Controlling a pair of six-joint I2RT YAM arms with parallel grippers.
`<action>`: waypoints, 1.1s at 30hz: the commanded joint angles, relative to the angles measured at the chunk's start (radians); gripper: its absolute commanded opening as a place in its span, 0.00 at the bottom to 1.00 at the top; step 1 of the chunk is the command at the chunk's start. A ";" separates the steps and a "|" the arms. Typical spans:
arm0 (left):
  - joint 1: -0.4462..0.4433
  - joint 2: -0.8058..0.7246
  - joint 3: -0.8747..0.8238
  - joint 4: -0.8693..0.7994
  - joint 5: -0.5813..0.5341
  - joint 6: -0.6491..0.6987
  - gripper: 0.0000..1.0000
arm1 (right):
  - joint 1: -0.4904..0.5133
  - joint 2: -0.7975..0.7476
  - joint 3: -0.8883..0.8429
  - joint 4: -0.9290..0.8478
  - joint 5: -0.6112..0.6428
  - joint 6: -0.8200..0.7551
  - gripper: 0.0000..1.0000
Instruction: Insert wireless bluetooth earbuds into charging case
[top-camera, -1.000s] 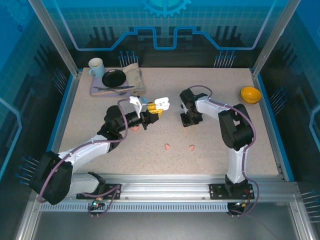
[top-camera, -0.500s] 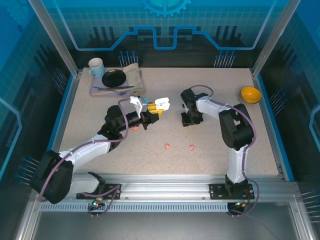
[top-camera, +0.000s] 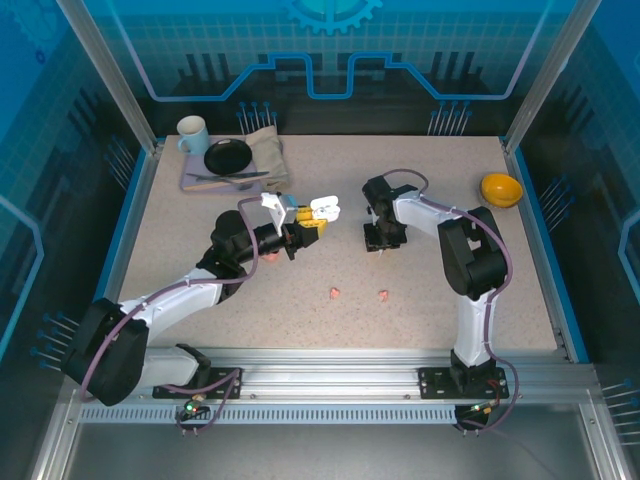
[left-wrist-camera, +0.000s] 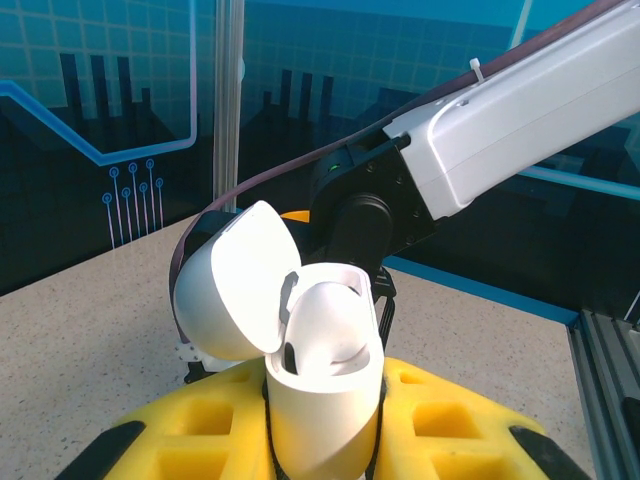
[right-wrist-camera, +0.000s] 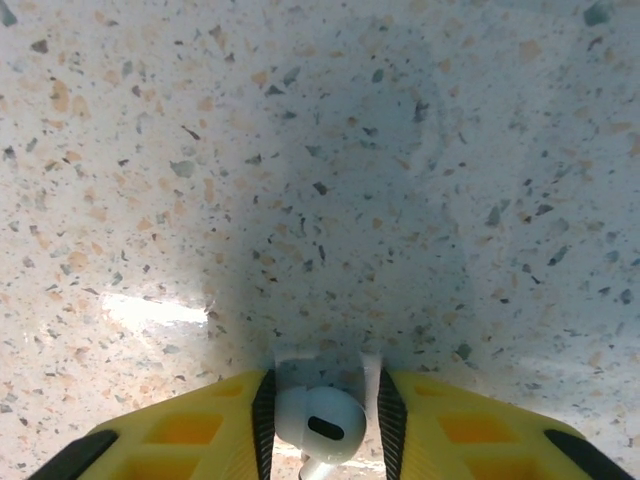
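While a white earbud (right-wrist-camera: 318, 425) sat pinched in my right gripper (right-wrist-camera: 322, 405) over the speckled surface (right-wrist-camera: 300, 150), my left gripper (left-wrist-camera: 325, 440) clamped the white case (left-wrist-camera: 330, 385), lid (left-wrist-camera: 235, 285) flipped open, and two pink bits (top-camera: 336, 293) (top-camera: 382, 295) lay apart on the surface nearer my bases.

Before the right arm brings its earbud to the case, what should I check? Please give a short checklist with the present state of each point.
1. Lid of the white case is open: ok.
2. Left pincer is shut on the white case: ok.
3. Right pincer holds a white earbud: ok.
4. Earbud is lined up over the case: not ok. The right pincer is low over the table, apart from the case.
5. A slot in the case is free: cannot tell.
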 joint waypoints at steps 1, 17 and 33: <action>0.008 0.010 0.036 0.044 0.008 -0.002 0.00 | -0.008 0.020 0.014 -0.003 0.004 0.014 0.32; 0.008 0.010 0.037 0.045 -0.004 -0.004 0.00 | -0.003 -0.103 -0.005 0.000 0.034 0.052 0.25; 0.009 -0.007 0.033 0.024 -0.020 0.007 0.00 | -0.001 -0.460 -0.038 0.017 0.066 0.092 0.25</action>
